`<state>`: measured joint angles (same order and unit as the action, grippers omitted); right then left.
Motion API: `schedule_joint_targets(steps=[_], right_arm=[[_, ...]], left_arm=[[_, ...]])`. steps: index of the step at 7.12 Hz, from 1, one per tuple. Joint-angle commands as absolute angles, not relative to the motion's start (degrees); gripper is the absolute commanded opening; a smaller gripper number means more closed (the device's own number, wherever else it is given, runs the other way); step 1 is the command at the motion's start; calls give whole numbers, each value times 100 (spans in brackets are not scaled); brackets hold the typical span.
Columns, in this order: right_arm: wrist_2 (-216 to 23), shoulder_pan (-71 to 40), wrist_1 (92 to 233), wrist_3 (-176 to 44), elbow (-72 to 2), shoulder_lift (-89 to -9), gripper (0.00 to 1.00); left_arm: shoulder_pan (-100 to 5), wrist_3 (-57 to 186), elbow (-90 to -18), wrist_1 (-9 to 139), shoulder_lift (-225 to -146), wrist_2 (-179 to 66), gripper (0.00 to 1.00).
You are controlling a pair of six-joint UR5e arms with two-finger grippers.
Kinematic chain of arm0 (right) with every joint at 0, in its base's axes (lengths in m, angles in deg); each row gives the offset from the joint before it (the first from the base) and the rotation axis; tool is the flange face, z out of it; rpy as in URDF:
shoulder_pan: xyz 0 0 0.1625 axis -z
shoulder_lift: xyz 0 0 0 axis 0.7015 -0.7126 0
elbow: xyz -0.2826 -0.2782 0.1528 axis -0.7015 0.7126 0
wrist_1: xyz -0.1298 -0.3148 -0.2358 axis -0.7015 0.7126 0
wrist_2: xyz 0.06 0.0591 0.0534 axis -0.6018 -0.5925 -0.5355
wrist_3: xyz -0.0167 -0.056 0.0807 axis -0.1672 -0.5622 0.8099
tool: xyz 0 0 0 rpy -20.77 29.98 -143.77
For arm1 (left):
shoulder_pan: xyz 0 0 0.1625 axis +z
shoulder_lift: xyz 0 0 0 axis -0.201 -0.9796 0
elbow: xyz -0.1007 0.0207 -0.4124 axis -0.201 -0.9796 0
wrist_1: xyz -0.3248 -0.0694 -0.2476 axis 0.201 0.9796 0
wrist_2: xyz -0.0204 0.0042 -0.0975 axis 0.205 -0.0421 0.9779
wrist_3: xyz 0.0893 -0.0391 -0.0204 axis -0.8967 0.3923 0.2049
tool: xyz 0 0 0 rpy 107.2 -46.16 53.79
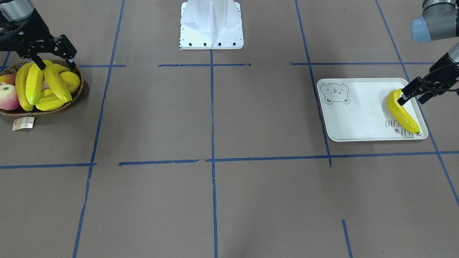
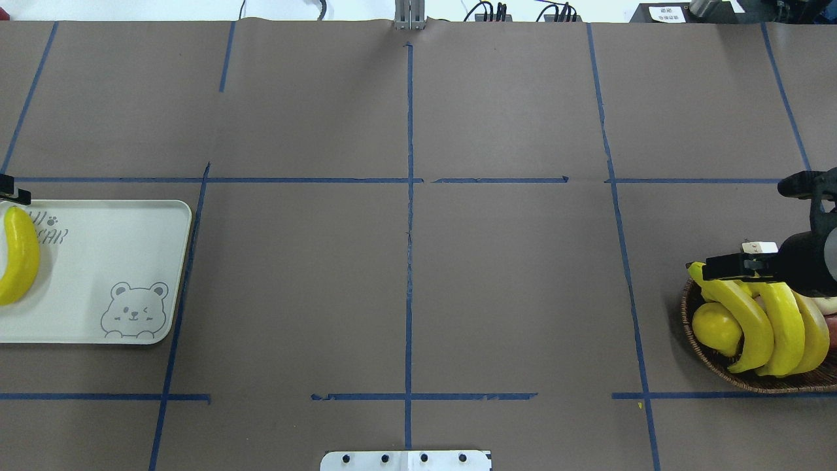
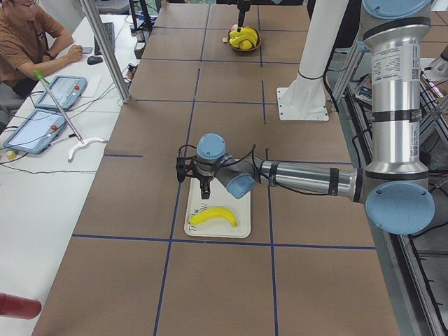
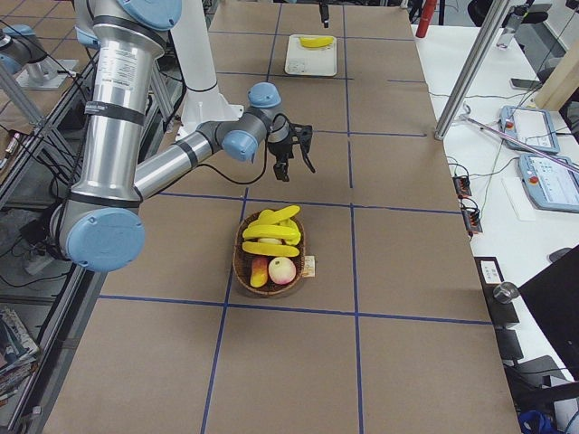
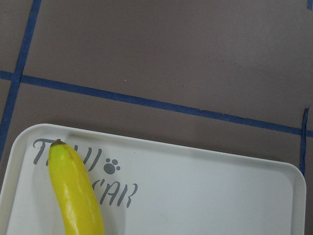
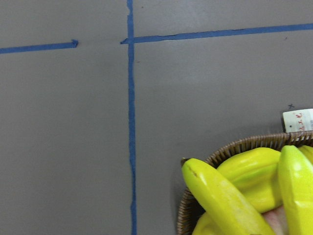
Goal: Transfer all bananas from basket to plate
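Observation:
Three yellow bananas (image 1: 34, 82) lie piled in the wicker basket (image 1: 43, 111) at the table's right end, also seen from overhead (image 2: 745, 320). My right gripper (image 1: 56, 66) is open and hovers just above them, holding nothing. One banana (image 1: 401, 111) lies on the pale bear-face plate (image 1: 358, 114) at the left end. My left gripper (image 1: 410, 101) is open just over that banana's upper end, not gripping it. The left wrist view shows this banana (image 5: 78, 200) resting on the plate (image 5: 205, 196).
The basket also holds a yellow lemon (image 1: 70, 80), a ridged yellow starfruit (image 1: 50, 103) and a red-green apple (image 1: 8, 96). A small paper tag (image 1: 23, 123) lies beside the basket. The white robot base (image 1: 211, 25) stands at the table's middle edge. Blue tape lines cross the brown table.

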<state>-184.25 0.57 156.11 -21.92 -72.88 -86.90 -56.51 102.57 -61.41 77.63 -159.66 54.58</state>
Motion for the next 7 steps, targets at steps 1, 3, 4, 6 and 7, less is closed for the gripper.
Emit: schedule_joint_targets(steps=[1, 3, 4, 6, 7], right_arm=[[-18560, -106, 15599, -2736, -7267, -9255, 100], [-18778, -98, 15608, -2817, -6996, -9380, 91], [-18867, -106, 15608, -3191, -6942, -9537, 89], [-18990, -98, 15608, -3467, -6793, -9565, 81], [-19095, -89, 15608, -3633, -6714, -9565, 76]], left_arm=[[-5643, 10270, -6149, 7763, -15968, 5458, 99], [-5617, 10279, -6148, 7771, -15976, 5458, 99], [-5617, 10279, -6140, 7771, -15977, 5458, 99], [-5617, 10279, -6149, 7780, -15976, 5458, 99], [-5617, 10279, -6140, 7780, -15985, 5458, 99]])
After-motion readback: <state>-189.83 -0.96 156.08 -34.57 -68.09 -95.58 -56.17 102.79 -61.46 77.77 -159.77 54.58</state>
